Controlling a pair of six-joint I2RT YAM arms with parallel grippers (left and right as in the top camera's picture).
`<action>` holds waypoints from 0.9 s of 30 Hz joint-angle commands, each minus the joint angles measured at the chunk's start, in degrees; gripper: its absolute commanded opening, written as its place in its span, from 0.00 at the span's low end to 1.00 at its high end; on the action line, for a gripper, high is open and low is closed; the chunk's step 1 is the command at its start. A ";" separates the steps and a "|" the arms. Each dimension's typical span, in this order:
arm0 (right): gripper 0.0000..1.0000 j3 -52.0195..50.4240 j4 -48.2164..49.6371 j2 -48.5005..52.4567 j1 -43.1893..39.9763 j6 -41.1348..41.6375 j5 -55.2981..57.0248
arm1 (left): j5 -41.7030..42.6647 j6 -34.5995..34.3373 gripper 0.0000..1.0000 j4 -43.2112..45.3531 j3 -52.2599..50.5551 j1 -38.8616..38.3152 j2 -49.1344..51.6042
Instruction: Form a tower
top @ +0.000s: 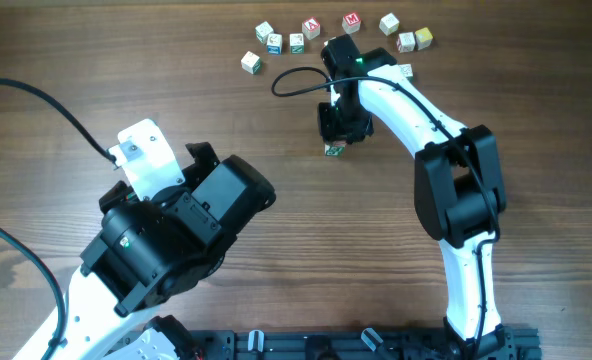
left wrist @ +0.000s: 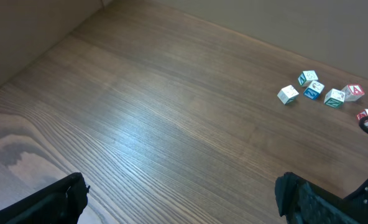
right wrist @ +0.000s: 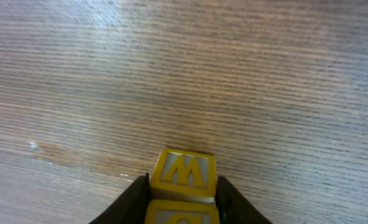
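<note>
The tower (right wrist: 184,173) stands upright directly between the right jaws, which clamp its sides, toward the far edge of the bench (top: 306,250); the left jaws gape wide, empty, well apart.

Upper centre overhead, the right gripper (top: 339,130) hides most of the tower (top: 333,149) — the right wrist view's bottom edge crops a yellow-framed cube (right wrist: 181,213).

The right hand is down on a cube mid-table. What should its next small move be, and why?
Probably open the jaws and leave the cube on the stack. In the wrist view the right hand clamps both sides of the yellow W cube, so it looks gripped. It is stacked with another cube, so let go slowly.
</note>
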 commanded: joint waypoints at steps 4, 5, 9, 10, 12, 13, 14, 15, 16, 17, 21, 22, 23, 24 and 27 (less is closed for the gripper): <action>0.32 3.45 -1.16 1.42 1.05 0.44 -0.72 | -0.13 -0.96 1.00 -0.04 -0.22 0.07 0.22; 0.31 3.45 -1.25 1.42 1.25 0.46 -0.72 | -0.13 -0.96 1.00 -0.02 -0.22 0.07 0.22; 0.39 3.45 -2.21 1.42 2.21 0.57 2.16 | -0.15 -0.96 1.00 -0.07 -0.22 0.07 0.22; 0.43 3.45 -2.80 1.42 2.45 0.85 4.35 | -0.13 -0.96 1.00 -0.04 -0.22 0.07 0.22; 0.47 3.45 -2.99 1.42 2.49 0.68 6.56 | -0.13 -0.96 1.00 -0.04 -0.22 0.07 0.22; 0.48 3.45 -2.69 1.42 2.49 0.59 7.61 | -0.13 -0.96 1.00 -0.04 -0.22 0.07 0.22; 0.50 3.45 -2.45 1.42 2.49 0.22 7.80 | -0.15 -0.96 1.00 -0.04 -0.22 0.07 0.22; 0.51 3.45 -2.25 1.42 2.49 0.07 8.17 | -0.15 -0.96 1.00 -0.04 -0.22 0.07 0.22; 0.54 3.45 -2.05 1.42 2.49 -0.48 8.13 | -0.13 -0.96 1.00 -0.04 -0.22 0.07 0.22; 0.56 3.45 -1.99 1.42 2.49 -1.22 8.11 | -0.13 -0.96 1.00 -0.04 -0.22 0.07 0.22; 0.99 5.92 -2.29 1.42 2.56 -2.64 5.27 | -0.13 -0.96 1.00 -0.04 -0.22 0.07 0.22; 0.99 7.39 -2.84 1.42 2.56 -2.64 4.81 | -0.13 -0.96 1.00 -0.04 -0.22 0.07 0.22; 0.99 8.98 -3.58 1.29 2.58 -2.49 4.17 | -0.13 -0.96 1.00 -0.04 -0.22 0.07 0.22; 0.99 11.13 -5.16 0.96 2.60 -2.08 3.80 | -0.13 -0.96 1.00 -0.04 -0.22 0.07 0.22; 0.99 15.47 -10.64 -1.11 2.60 0.00 4.11 | -0.13 -0.96 1.00 -0.04 -0.22 0.07 0.22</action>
